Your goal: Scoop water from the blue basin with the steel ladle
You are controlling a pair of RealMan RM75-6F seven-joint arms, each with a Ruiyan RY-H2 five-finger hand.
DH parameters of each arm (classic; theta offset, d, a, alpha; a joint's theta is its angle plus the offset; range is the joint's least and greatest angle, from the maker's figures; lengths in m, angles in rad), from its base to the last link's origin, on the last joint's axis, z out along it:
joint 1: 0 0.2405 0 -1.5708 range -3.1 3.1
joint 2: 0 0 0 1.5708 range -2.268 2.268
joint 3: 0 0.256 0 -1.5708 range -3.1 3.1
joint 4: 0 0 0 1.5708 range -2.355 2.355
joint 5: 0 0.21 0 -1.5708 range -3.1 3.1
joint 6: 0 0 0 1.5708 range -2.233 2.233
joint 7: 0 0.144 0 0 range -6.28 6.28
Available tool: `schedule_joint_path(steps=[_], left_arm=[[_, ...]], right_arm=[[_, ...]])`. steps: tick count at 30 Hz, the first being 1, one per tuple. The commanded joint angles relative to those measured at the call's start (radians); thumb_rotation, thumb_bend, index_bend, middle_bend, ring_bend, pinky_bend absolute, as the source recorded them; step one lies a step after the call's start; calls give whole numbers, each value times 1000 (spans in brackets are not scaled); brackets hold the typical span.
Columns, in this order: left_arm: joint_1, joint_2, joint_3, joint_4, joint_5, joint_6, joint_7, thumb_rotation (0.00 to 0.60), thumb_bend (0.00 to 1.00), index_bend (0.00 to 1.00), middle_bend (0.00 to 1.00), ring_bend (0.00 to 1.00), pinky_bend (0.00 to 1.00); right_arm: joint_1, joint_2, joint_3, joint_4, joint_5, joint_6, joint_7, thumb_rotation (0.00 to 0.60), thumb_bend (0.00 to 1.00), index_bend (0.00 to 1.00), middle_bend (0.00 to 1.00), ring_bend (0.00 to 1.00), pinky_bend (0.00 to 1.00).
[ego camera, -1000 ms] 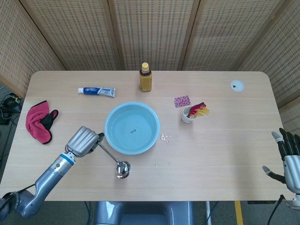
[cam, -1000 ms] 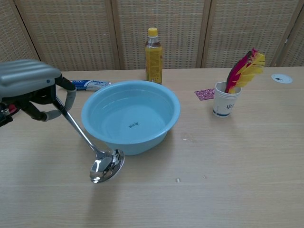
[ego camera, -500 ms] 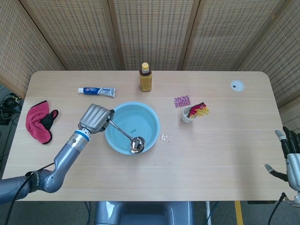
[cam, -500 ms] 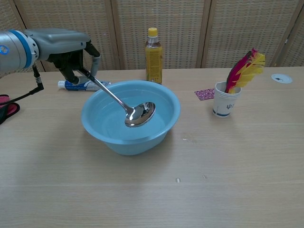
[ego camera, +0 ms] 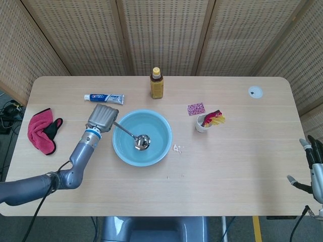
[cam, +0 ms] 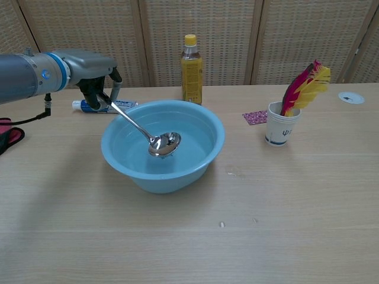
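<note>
The blue basin (ego camera: 160, 147) (cam: 204, 160) sits mid-table with water in it. My left hand (ego camera: 102, 118) (cam: 90, 68) hovers just beyond the basin's left rim and grips the handle of the steel ladle (ego camera: 132, 137) (cam: 140, 129). The handle slopes down over the rim, and the ladle's bowl lies low inside the basin, at the water. My right hand (ego camera: 315, 162) shows only at the right edge of the head view, off the table's right end, fingers apart and holding nothing.
A toothpaste tube (ego camera: 104, 98) lies behind my left hand. A yellow bottle (ego camera: 157, 83) stands behind the basin. To the right stand a paper cup with red and yellow feathers (ego camera: 206, 122) and a small patterned card (ego camera: 196, 109). A red cloth (ego camera: 43, 130) lies far left.
My left hand carried the ladle from the table in front of the basin up over the left rim, then lowered its bowl into the basin. The right hand has barely moved.
</note>
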Motion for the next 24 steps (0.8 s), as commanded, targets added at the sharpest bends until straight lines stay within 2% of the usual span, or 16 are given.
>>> schedule_joint_path(steps=[1,24], left_arm=[[-22,-20,11,26,-18,-9,17,600,571,713,967,920,1000],[-181,-201,73,220,-112,-42,173,600,579,722,967,915,1000]], right_arm=[[1,1,2,3,4,-3,6,600,0,0,0,0,0],[2,6,18,36,45,-19,54,600,0,0,0,0,0]])
